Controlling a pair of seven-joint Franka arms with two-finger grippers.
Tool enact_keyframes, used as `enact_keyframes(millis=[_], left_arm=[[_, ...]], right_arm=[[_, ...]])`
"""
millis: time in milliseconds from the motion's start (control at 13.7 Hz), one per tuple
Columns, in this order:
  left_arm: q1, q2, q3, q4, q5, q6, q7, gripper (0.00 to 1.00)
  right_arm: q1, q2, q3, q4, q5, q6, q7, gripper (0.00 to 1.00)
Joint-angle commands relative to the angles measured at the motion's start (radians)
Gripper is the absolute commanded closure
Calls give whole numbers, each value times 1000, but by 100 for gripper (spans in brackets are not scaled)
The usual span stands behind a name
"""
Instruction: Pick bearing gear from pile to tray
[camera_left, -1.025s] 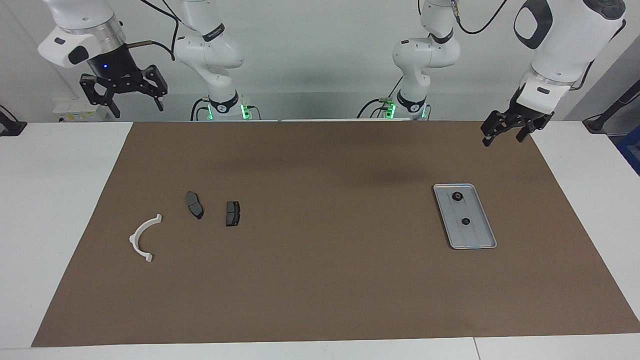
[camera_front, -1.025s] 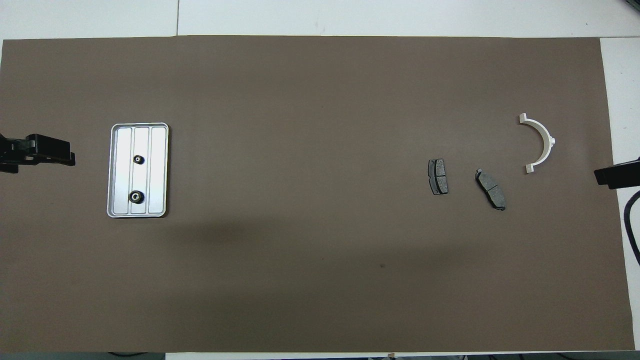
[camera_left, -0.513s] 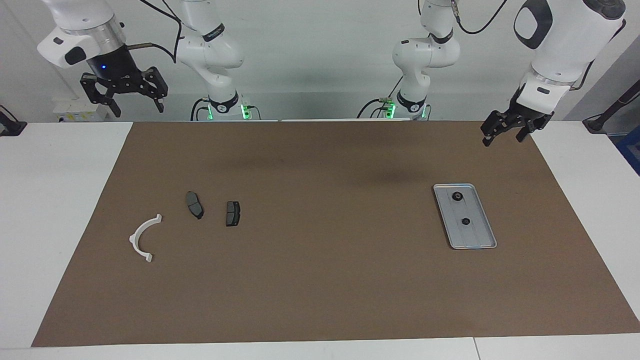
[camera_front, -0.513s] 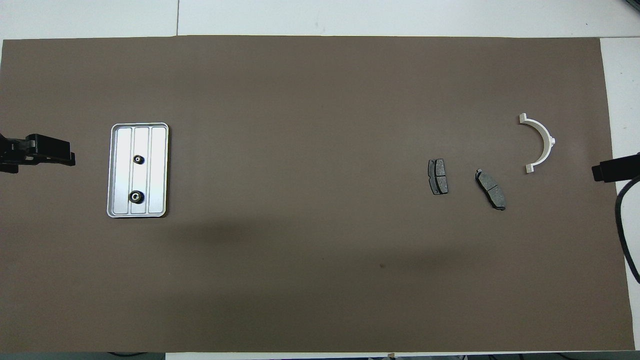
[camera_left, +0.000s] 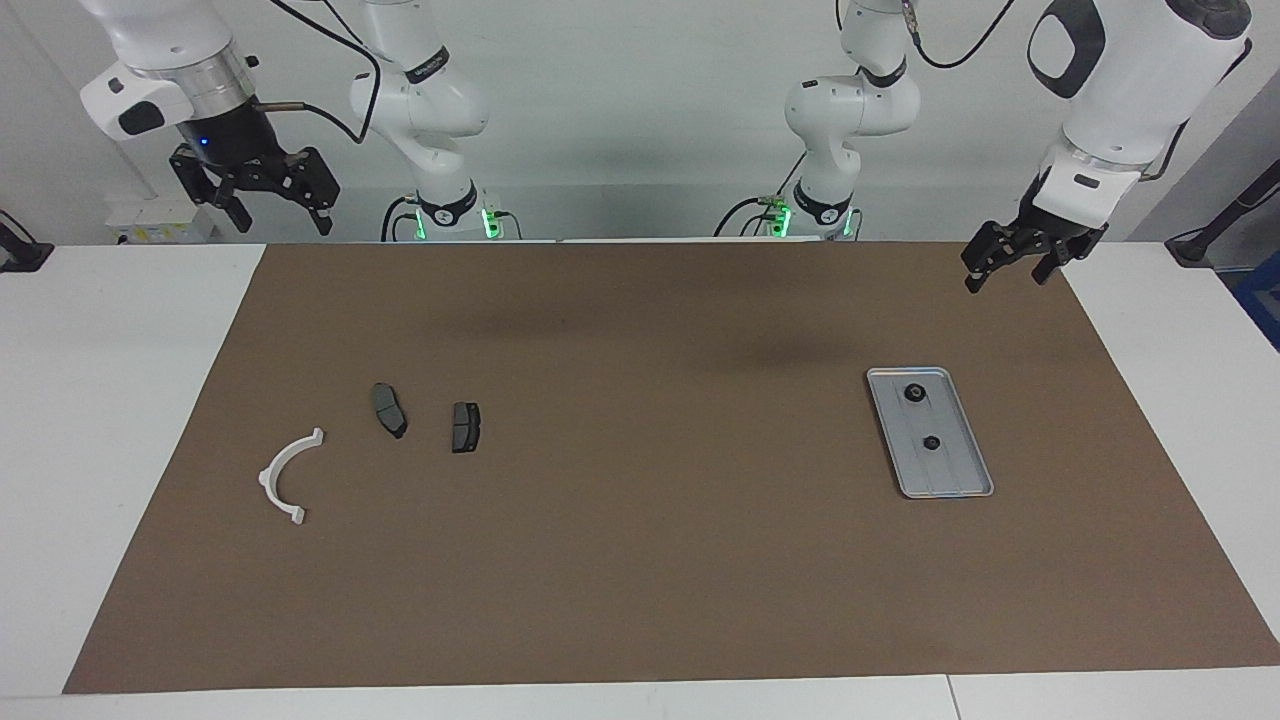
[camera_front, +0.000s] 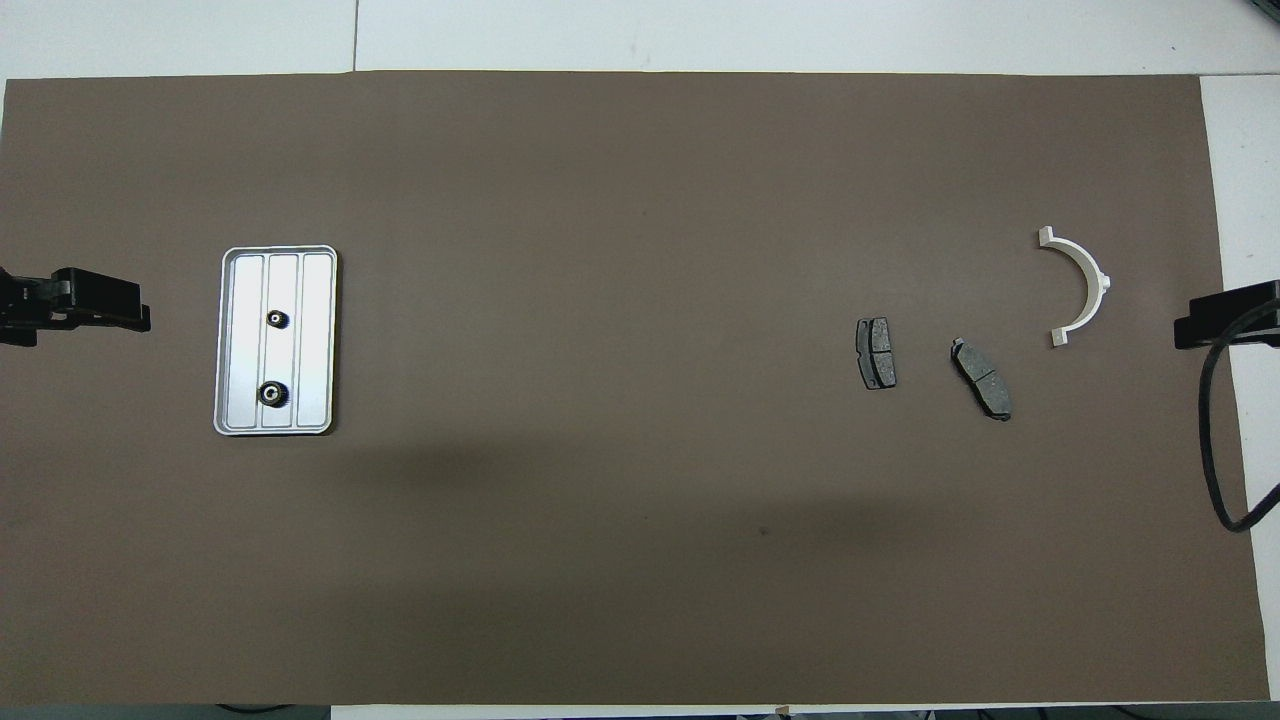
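- Facing view: set high across the white worktop (camera_left: 120, 400), aimed at both robot bases, whole brown rectangular paper mat (camera_left: 640, 560) in frame.
- Overhead view: set high above the robots' end, aimed steeply down.
- Shared: the same mat, half a turn apart.

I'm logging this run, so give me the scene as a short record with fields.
tray: toward the left arm's end, holds two gears
gears: in the tray, apart
brake pads: on the mat, side by side
white half-ring bracket: beside the pads
left gripper: raised, jaws open, empty
right gripper: raised, jaws open, empty
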Motion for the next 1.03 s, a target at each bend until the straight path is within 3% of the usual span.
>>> enact_keyframes(millis=[0,293,952], left_arm=[[-8,-20,6,-10,14,-11,5,0],[-8,-20,6,-10,14,-11,5,0],[-8,-20,6,-10,14,-11,5,0]], right_arm=[[-5,-1,2,-3,22,0,64,0],[-8,1,2,-5,14,6,-58,0],[-4,-7,2,-6,14,8,-61,0]])
